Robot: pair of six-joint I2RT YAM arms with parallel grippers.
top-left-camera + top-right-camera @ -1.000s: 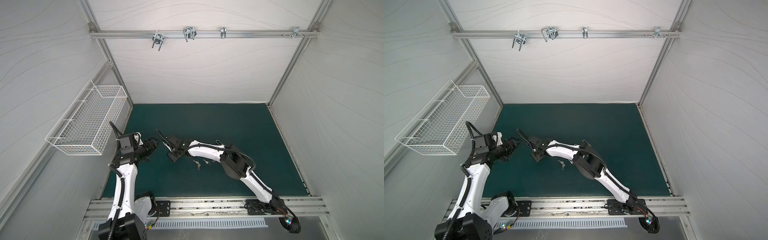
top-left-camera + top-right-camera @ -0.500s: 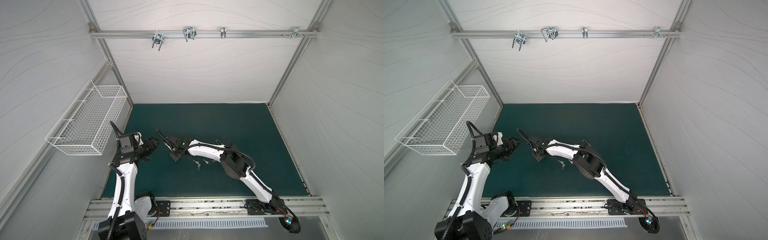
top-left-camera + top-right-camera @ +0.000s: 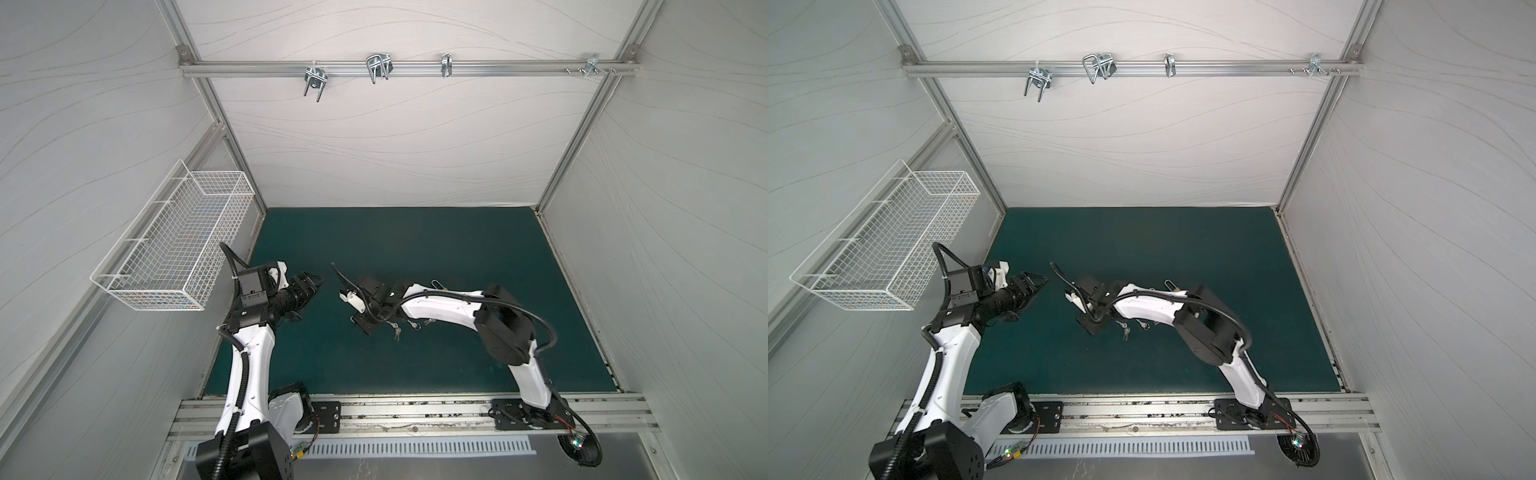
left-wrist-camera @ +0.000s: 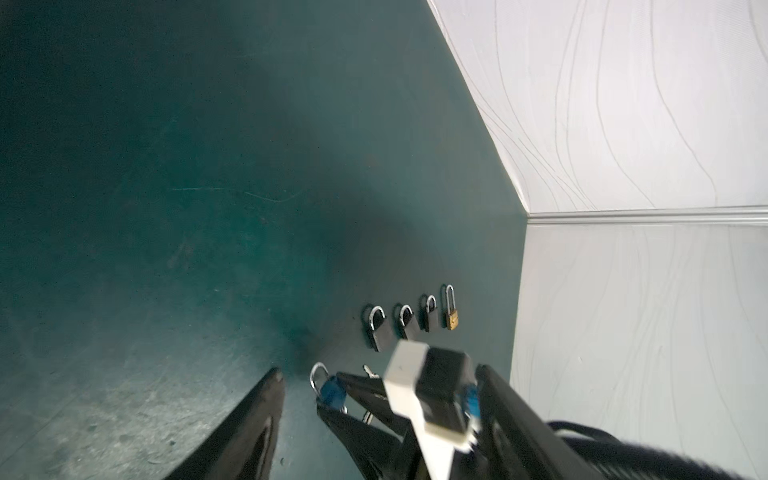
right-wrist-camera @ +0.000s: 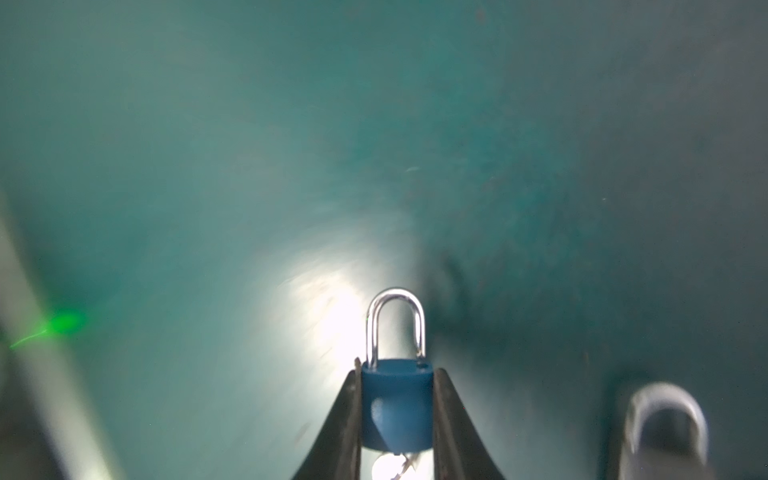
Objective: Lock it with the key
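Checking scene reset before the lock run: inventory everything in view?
dark green mat: 1, green, floor
blue padlock with silver shackle: 1, blue, held in the right hand
dark grey padlocks with silver shackles: 3, dark grey, in a row on the mat
brass padlock with long silver shackle: 1, brass, at one end of that row
small silver keys: several, too small to count, silver, on the mat near its middle
white wire basket: 1, white, left wall
silver metal hooks: 4, silver, along the aluminium rail on the back wall
left hand: 1, black, open, empty, over the mat's left edge
right hand: 1, black, shut on the blue padlock
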